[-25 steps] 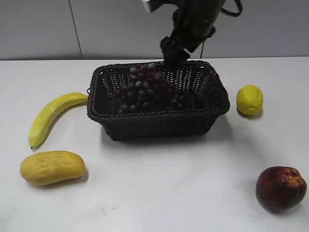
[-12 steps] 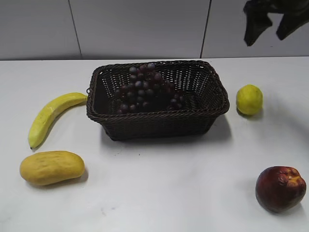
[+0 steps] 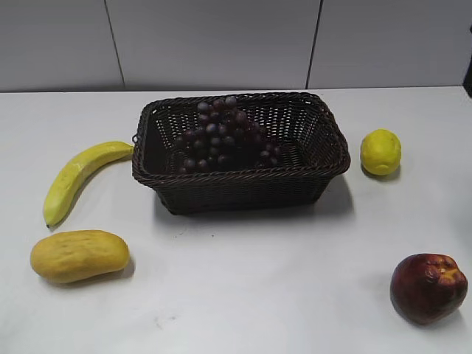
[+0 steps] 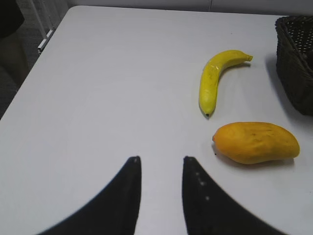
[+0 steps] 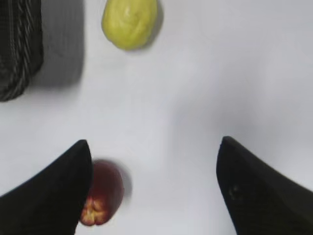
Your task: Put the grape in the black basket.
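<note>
hidden/cut off: exterior view shows neither tool, only a dark sliver at the right edge, can't identify it. black basket (image 3: 240, 151) cut to a corner in both wrist views. near wall of the basket hides the lower berries of the grape (image 3: 221, 134).
left tool (image 4: 160, 161): two black curved fingers, narrow gap between tips, nothing in it. hangs over bare table (image 3: 258, 295), well apart from the fruit. fingers cropped by the frame bottom.
right tool (image 5: 154, 147): jaws spread wide, nothing held. looks straight down at the table; left finger overlaps part of the apple (image 5: 100, 192) in view, contact can't be judged.
grape: inside the basket, left of centre, piled up against the back wall. many small round dark red-purple berries, slightly glossy. stem not discernible.
basket: rectangular, dark woven wicker, flared sides, braided rim, open weave on the walls.
banana (image 3: 77, 177): smooth yellow, curved, just left of the basket.
mango (image 3: 80, 255): yellow-orange, oblong, smooth skin, front left.
lemon (image 3: 381, 152): yellow-green, roundish, right of the basket.
apple: dark red, lumpy, front right.
table: plain white, matte.
</note>
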Controlling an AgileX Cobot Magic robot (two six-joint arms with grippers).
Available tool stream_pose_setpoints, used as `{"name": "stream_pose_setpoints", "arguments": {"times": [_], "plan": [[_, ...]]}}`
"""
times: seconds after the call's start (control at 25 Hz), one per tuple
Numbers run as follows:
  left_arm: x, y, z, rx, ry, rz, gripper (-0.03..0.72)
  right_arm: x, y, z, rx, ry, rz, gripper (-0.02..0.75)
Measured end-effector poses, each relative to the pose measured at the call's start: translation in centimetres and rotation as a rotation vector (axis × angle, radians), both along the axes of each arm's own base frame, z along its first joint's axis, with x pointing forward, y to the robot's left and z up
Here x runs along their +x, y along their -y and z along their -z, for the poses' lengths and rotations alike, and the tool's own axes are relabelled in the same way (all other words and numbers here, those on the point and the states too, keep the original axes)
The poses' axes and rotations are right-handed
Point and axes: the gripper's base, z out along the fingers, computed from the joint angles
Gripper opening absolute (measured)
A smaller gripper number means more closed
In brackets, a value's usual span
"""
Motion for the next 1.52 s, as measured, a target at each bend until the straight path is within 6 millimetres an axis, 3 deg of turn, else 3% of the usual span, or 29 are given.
{"name": "stream_pose_setpoints", "arguments": {"times": [0.32, 0.76, 1.12, 1.52], "plan": [[0.0, 0.0, 0.0, 0.000, 0.000, 0.000, 0.230, -9.3, 0.8, 1.8, 0.006, 0.013, 0.004, 0.594], [0.0, 0.0, 0.0, 0.000, 0.000, 0.000, 0.230, -17.9, 1.6, 6.4, 0.015, 0.005, 0.030, 0.594], [0.0, 0.0, 0.0, 0.000, 0.000, 0.000, 0.230, -22.8, 2.1, 8.4, 0.033, 0.087, 0.052, 0.594], [0.0, 0.0, 0.0, 0.000, 0.000, 0.000, 0.230, -25.9, 2.4, 6.7, 0.061, 0.306, 0.053, 0.594]]}}
